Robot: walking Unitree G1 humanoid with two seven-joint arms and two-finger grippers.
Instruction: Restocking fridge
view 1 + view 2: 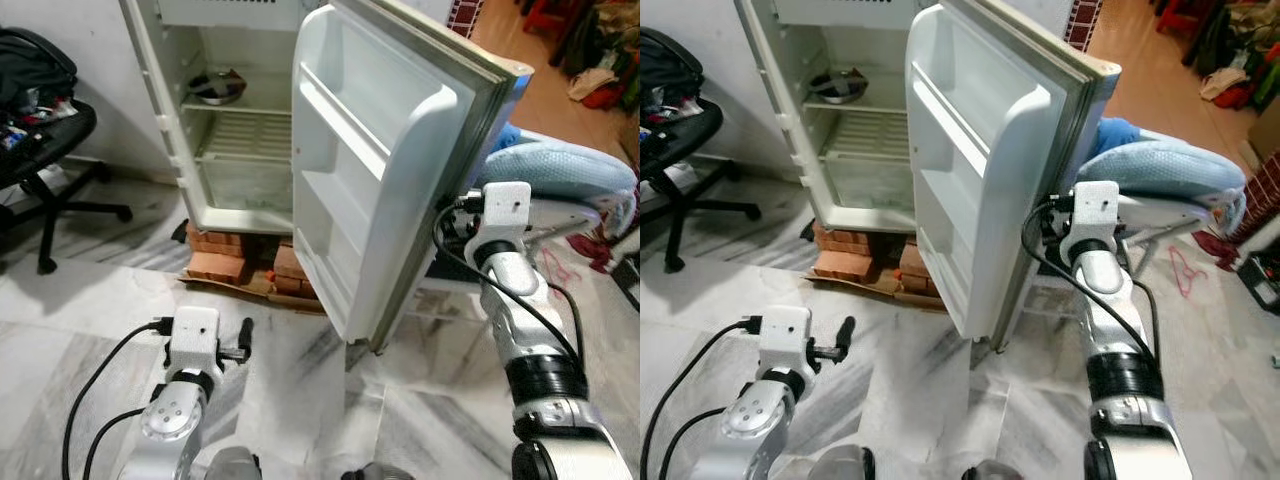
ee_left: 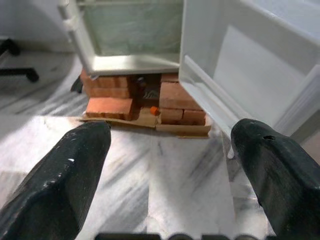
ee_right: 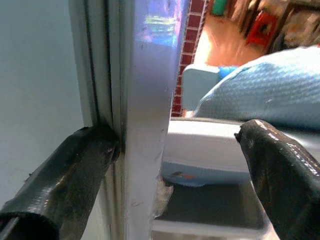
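A black office chair (image 1: 45, 150) stands left; blue cushion (image 1: 560, 170) right.

A pale grey-veined marble floor (image 1: 300, 400) fills the lower frame, giving way at upper right to warm orange-brown flooring (image 1: 545, 95). At upper left a black office chair (image 1: 45, 150) piled with clutter stands before a plain white wall (image 1: 110, 90). At right lies a light-blue textured cushion (image 1: 560, 170), with a brick pillar (image 1: 1083, 20) at the top edge.
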